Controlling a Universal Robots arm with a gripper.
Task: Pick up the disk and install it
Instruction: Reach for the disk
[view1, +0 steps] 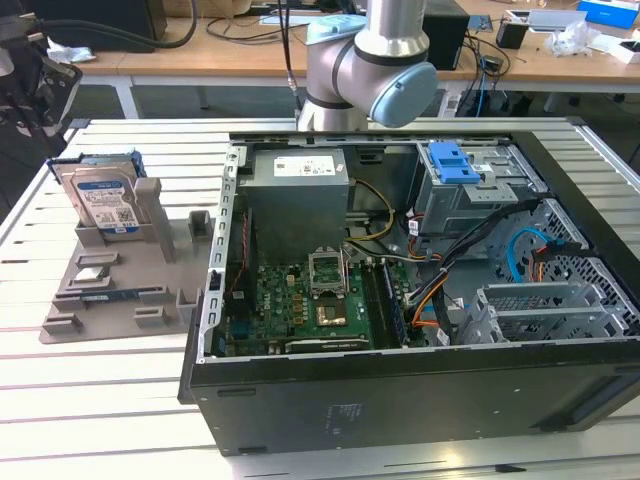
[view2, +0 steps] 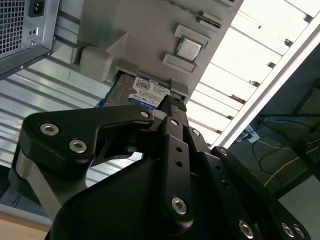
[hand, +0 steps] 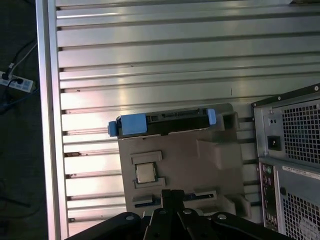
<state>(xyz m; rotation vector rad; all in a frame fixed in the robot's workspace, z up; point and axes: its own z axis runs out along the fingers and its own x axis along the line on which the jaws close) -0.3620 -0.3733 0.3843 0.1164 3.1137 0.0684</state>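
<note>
The fingers (hand: 176, 196) are clenched together on nothing and hang clear of the disk (hand: 165, 121). The disk stands on edge in a slot of a grey holder (hand: 210, 170) on the slatted bench (hand: 150, 50), outside the case (hand: 292, 150). The first wrist view looks down on the disk's thin upper edge and its two blue rails (hand: 132, 124), one at each end. The second wrist view, looking past the black finger links, catches the disk's (view2: 145, 90) blue-and-white labelled face instead. In both wrist views one square chip (hand: 146, 172) lies flat in a recess of the holder, apart from the disk, and the case turns its vented rear panel with a power socket to the cameras. The exterior view looks into the case's open side: one green board (view1: 300, 300), one grey box (view1: 300, 200) with a white sticker, one blue latch (view1: 450, 162) on a metal cage, and loose cables beside it. There the disk (view1: 100, 200) stands upright in the holder on the exterior view's left of the case, near it but not touching. One arm (view1: 370, 60) rises behind the case. In all there is one disk, one holder and one case.
</note>
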